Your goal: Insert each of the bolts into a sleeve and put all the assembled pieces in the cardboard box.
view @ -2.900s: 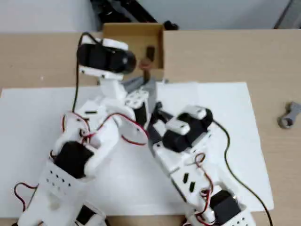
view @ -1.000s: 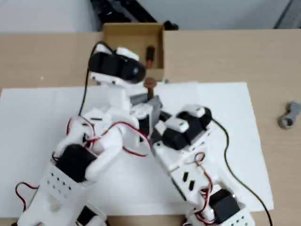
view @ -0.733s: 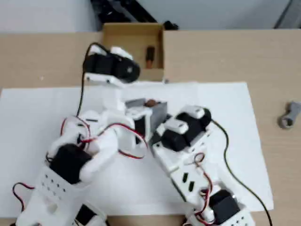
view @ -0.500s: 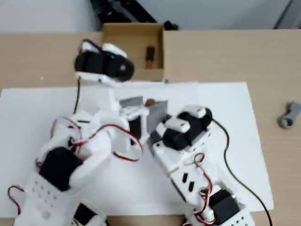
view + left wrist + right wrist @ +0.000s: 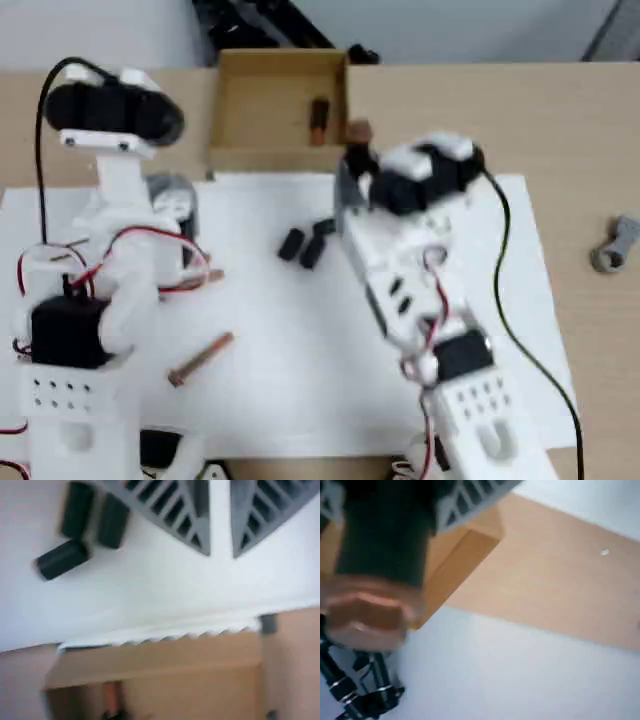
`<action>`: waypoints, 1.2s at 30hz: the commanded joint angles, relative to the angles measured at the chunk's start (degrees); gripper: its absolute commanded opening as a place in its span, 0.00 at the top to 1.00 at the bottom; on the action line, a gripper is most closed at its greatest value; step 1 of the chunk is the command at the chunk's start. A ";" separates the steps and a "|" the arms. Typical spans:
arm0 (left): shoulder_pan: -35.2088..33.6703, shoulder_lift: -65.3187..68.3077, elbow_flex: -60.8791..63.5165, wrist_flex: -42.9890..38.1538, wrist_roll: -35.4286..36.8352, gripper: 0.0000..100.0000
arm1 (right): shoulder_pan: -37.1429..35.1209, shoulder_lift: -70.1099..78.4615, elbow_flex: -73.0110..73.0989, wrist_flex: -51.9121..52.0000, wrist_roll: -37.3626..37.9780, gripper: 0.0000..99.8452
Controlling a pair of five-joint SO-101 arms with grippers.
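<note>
Well, the right gripper (image 5: 351, 160) is clamped on a sleeved bolt (image 5: 380, 555), copper head showing. From above, it hangs just beside the right wall of the cardboard box (image 5: 260, 100), not over the opening. Released there, I reckon the piece would land on the table (image 5: 560, 120) or clip the rim. The bolt might also slide out if only the sleeve is pinched. The left gripper (image 5: 220, 555) hangs empty, jaws slightly parted, near three loose sleeves (image 5: 112, 520). A bare bolt (image 5: 200, 359) lies on the white sheet (image 5: 300, 380).
</note>
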 commanded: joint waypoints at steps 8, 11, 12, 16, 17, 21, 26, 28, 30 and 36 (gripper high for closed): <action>-4.75 -0.70 2.95 4.22 -0.97 0.99 | 1.01 34.77 -19.25 -18.42 -0.53 0.97; -5.01 -0.70 2.95 6.07 -0.97 0.99 | 1.01 45.49 -25.67 -21.67 -0.53 0.97; -5.01 -0.70 2.95 6.59 -0.97 0.99 | 1.10 49.01 -28.13 -22.37 -0.53 0.97; -5.01 -0.70 2.95 8.35 -0.70 0.99 | 2.07 62.81 -40.35 -23.16 -0.53 0.97; -5.01 -0.70 2.95 8.53 -0.97 0.99 | 2.51 66.24 -43.60 -22.90 -0.53 0.97; -5.01 -0.70 2.95 9.23 -0.97 0.99 | 4.00 79.08 -55.47 -22.73 -0.53 0.97; -5.01 -0.70 2.95 9.23 -0.97 0.99 | 4.26 89.71 -63.38 -22.73 -0.53 0.97; -5.01 -0.70 2.95 9.23 -0.97 0.99 | 4.26 91.74 -64.44 -22.73 -0.53 0.97; -5.01 -0.70 2.95 9.23 -0.97 0.99 | 4.26 92.70 -64.53 -22.73 -0.53 0.97; -5.01 -0.26 2.95 10.20 -0.53 0.99 | 4.53 92.70 -65.05 -18.59 -0.62 0.92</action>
